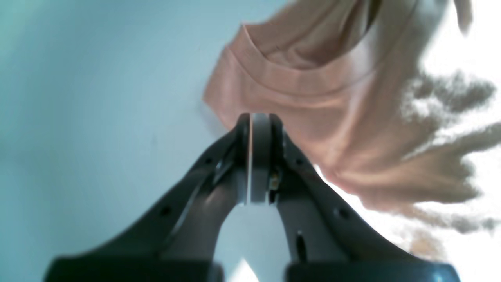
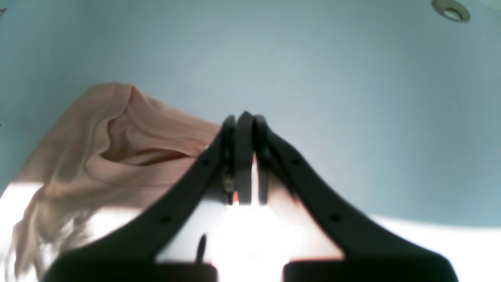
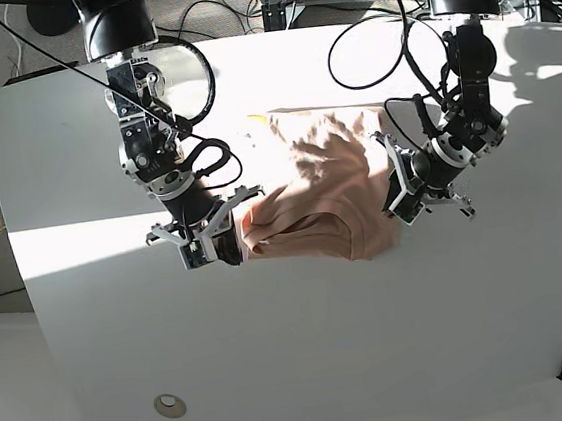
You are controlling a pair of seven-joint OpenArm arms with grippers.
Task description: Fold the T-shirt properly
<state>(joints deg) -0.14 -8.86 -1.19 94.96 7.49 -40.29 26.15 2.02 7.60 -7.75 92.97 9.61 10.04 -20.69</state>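
The T-shirt [image 3: 319,191] is lying bunched and partly folded in the middle of the white tabletop [image 3: 307,359], half in bright sunlight at its far side, half in shade at its near side. A small yellow mark [image 3: 256,121] is showing just past its far left corner; nothing on it can be read, and no brand or writing is showing on the cloth.

The right pincer [image 3: 232,238] is sitting at the shirt's left edge, its jaws pressed together; from the right wrist view [image 2: 244,117] they are meeting beside the cloth [image 2: 117,145], and whether any fabric is caught cannot be told.

The left pincer [image 3: 395,180] is sitting at the shirt's right edge, jaws likewise pressed together [image 1: 256,117], held well above the table, clear of the cloth.

A round metal grommet [image 3: 168,406] is sitting in the tabletop near the front left.
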